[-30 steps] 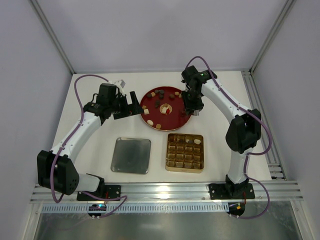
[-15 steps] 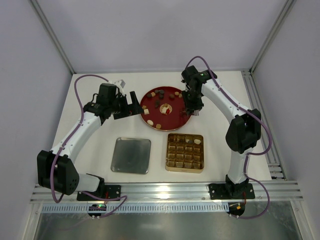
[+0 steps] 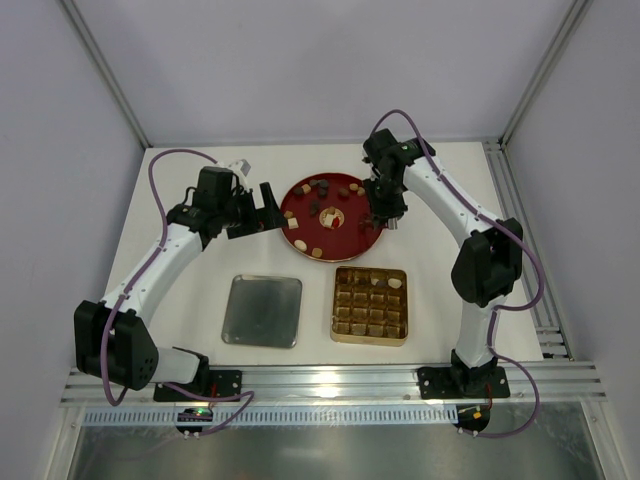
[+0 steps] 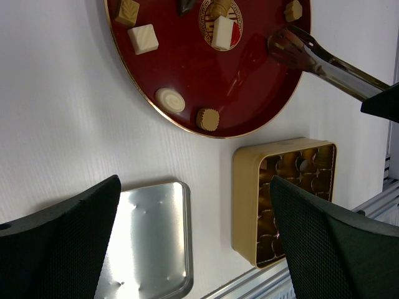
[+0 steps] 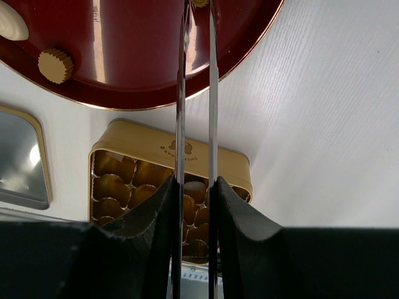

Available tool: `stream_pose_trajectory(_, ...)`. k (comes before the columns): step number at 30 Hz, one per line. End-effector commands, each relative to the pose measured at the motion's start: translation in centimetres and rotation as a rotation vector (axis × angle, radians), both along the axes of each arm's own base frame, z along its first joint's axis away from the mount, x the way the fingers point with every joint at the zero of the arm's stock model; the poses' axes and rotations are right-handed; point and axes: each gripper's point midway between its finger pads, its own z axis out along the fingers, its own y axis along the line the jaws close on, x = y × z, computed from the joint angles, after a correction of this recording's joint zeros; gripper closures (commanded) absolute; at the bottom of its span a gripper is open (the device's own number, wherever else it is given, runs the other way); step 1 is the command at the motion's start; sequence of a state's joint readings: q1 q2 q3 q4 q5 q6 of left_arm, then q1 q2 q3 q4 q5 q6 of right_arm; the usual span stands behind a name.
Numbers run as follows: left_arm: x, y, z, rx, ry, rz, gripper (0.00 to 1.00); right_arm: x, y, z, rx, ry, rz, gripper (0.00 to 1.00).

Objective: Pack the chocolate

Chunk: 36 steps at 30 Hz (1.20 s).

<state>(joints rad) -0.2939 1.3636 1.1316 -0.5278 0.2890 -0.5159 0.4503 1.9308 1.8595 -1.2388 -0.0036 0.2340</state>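
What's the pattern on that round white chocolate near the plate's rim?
A spiral swirl marks the round white chocolate, seen most clearly in the left wrist view.

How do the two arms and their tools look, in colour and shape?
The left arm and right arm have white links, black joints and a trailing purple cable. The left tool has two broad black fingers with a fine mesh texture.
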Motion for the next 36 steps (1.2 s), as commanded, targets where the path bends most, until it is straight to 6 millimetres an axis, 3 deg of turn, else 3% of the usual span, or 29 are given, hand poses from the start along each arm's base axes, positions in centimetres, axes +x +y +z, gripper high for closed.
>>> stream_pose_trajectory(1, 0.5, -0.1, 0.8, -0.014, -0.040, -0.006, 0.00, 0.3, 0.4, 2.8, 0.034, -0.072, 0.012, 0.71)
stream_pose_trajectory(18, 0.5, -0.1, 0.8, -0.015, -0.040, -0.007, 0.00, -1.4, -0.2, 4.8, 0.068, -0.112, 0.002, 0.71)
stream_pose_trajectory(36, 0.5, 0.0, 0.7, -0.011, -0.037, -0.004, 0.00, -6.5, 0.2, 7.6, 0.133, -0.146, 0.030, 0.72)
